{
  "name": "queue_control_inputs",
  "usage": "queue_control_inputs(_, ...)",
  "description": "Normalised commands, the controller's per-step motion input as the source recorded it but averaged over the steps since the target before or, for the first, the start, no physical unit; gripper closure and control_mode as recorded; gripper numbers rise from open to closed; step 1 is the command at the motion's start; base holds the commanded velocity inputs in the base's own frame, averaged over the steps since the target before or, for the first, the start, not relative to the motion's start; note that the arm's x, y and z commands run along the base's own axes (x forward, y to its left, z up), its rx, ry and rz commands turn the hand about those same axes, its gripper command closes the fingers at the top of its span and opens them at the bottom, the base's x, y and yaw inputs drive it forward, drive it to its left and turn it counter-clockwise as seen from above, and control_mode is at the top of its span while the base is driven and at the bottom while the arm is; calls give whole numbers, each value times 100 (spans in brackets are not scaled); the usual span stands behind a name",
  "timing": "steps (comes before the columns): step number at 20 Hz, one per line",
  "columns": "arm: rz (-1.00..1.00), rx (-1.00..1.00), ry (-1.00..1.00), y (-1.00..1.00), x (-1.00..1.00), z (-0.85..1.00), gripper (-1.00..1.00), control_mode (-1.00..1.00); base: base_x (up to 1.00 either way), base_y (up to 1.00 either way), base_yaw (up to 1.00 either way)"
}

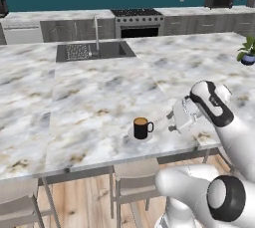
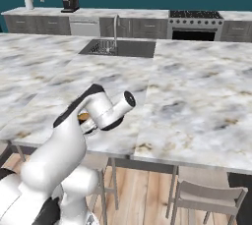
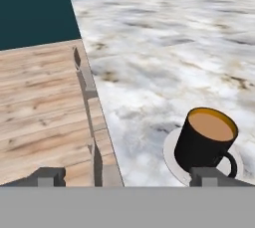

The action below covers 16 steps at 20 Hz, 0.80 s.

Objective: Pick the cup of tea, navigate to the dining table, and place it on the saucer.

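Observation:
The cup of tea (image 1: 142,128), a black mug with orange-brown liquid, stands upright on the whitish saucer (image 1: 131,135) near the front edge of the marble dining table (image 1: 99,92). My gripper (image 1: 170,121) hovers just right of the cup, apart from it, open and holding nothing. In the hand view the cup (image 3: 204,140) sits on the saucer (image 3: 169,153) at lower right, its handle near one fingertip (image 3: 209,176), and the gripper (image 3: 128,177) stands wide. In the right base view my arm covers most of the cup (image 2: 83,116).
A sink (image 1: 94,51) with a faucet is set into the table's far side. A potted plant (image 1: 247,53) stands at the right edge. Chairs (image 1: 132,178) (image 2: 206,195) are tucked under the front edge, above the wooden floor. A stove (image 1: 137,22) lines the back wall.

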Motion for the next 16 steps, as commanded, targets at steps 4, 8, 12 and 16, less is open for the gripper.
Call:
queue_control_inputs(4,-4,0,0,0,-68,38,-100,-100,0,0,0)
queue_control_inputs(8,-4,0,0,10,-67,31,-100,-100,0,0,0)
queue_control_inputs(12,-1,-4,0,20,-60,49,-100,-100,0,0,0)
queue_control_inputs(16,0,-7,-9,13,-64,63,-100,-100,0,0,0)
